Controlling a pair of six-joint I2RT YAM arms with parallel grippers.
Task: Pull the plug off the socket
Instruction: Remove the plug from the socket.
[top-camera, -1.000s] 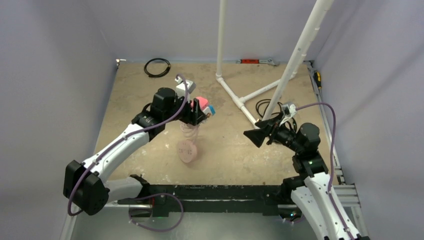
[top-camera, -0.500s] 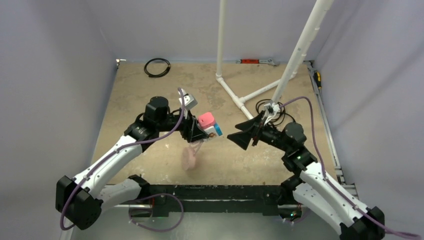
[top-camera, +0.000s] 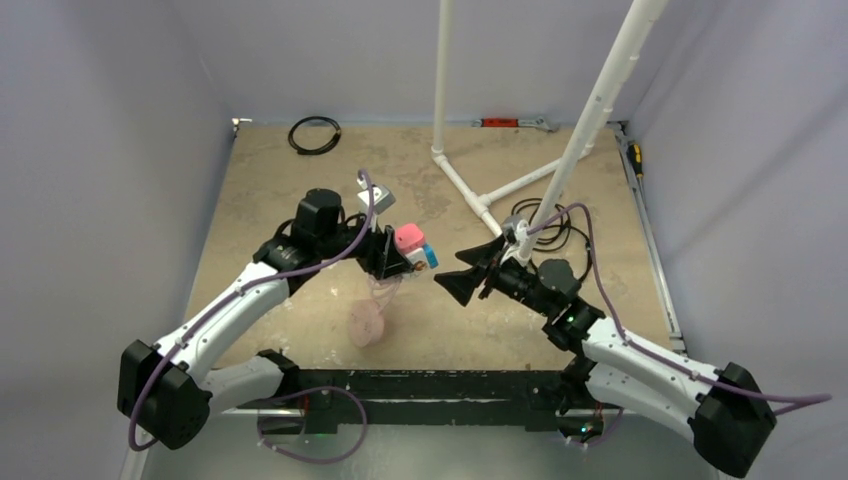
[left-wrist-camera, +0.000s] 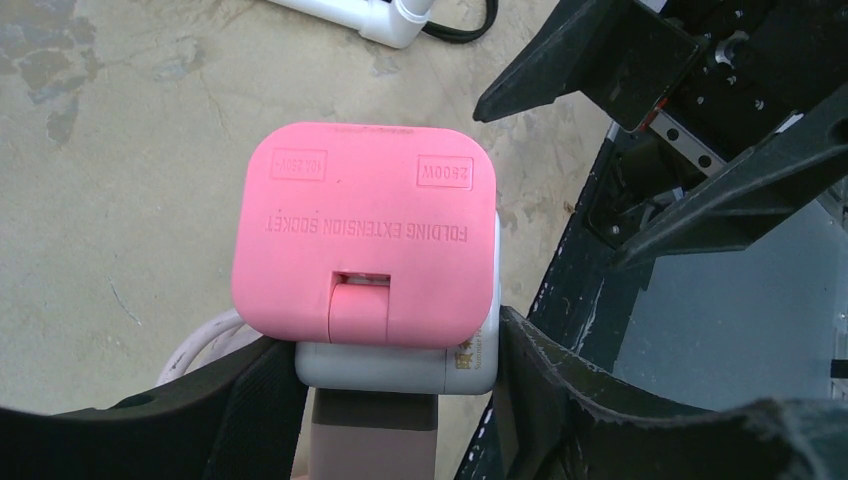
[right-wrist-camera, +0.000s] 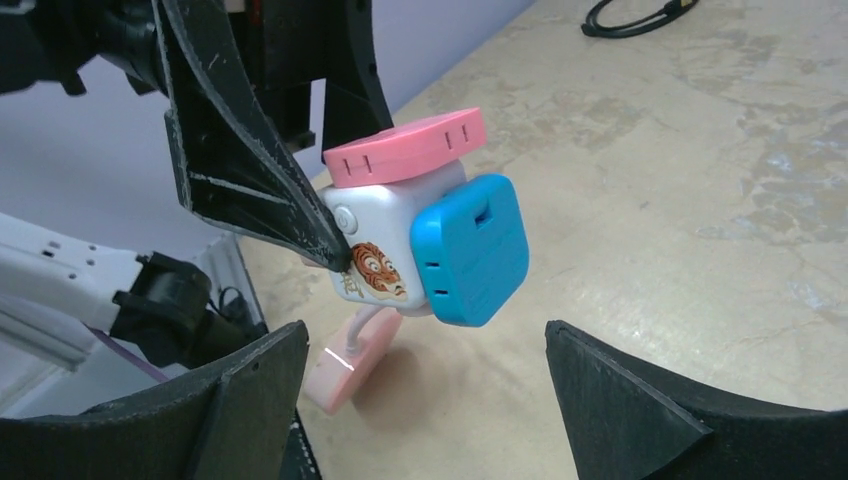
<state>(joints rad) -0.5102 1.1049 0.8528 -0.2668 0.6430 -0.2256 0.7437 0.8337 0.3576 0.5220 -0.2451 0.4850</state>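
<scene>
Sandy brown board (top-camera: 250, 190) makes the floor of a box with grey walls (top-camera: 100, 150), and white pipes (top-camera: 470, 195) stand at the back. Near the middle of the top view the left gripper (top-camera: 395, 255) is clamped on the socket (right-wrist-camera: 375, 245), a small white-grey cube held up off the board, one black finger (left-wrist-camera: 560, 390) on each side. The plug (left-wrist-camera: 365, 235) is pushed into the socket. From the left wrist its flat pink back fills the middle of the frame and hides most of the cube; only a white strip shows under its lower edge. Its pins cannot be seen. From the right wrist the plug is a thin pink slab lying flat on the cube's top face, its wide side facing up and its right end tipped a little higher. It is almost square, so no side looks longer. A blue plug (right-wrist-camera: 470, 250) sits on the cube's right face. Only a pale loop of cable (left-wrist-camera: 200, 345) peeks out at the lower left of the left wrist view; the rest is hidden. A pink disc (top-camera: 365, 323) below the cube is blurry, and I cannot tell if it hangs or lies on the board. The right gripper (top-camera: 455, 283) is spread wide, holding nothing, just right of the cube and not touching it.
</scene>
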